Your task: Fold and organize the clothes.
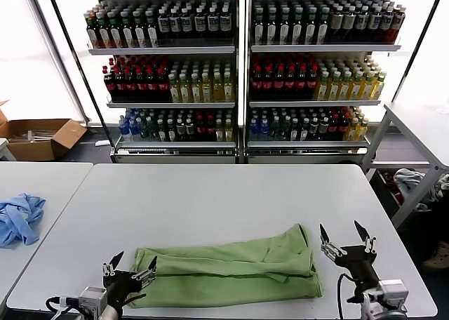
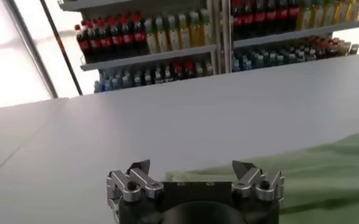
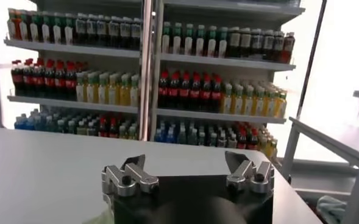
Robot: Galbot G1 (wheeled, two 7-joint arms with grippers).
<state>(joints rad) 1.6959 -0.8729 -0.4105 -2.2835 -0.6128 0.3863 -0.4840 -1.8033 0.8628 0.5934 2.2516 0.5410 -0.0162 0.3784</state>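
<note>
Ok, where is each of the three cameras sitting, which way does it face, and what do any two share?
Head: high on the robot, looking forward and down at the table, green shirt, shelves; left hand and right hand both open.
Left wrist: behind the left hand, low over the table, facing the shelves; shirt ahead.
Right wrist: behind the right hand, facing the shelves.
Shared: all three show the shelves and the table.

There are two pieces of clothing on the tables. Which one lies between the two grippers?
The green T-shirt, folded into a long strip on the near table. The blue garment lies crumpled on the other table, away from both grippers.
</note>
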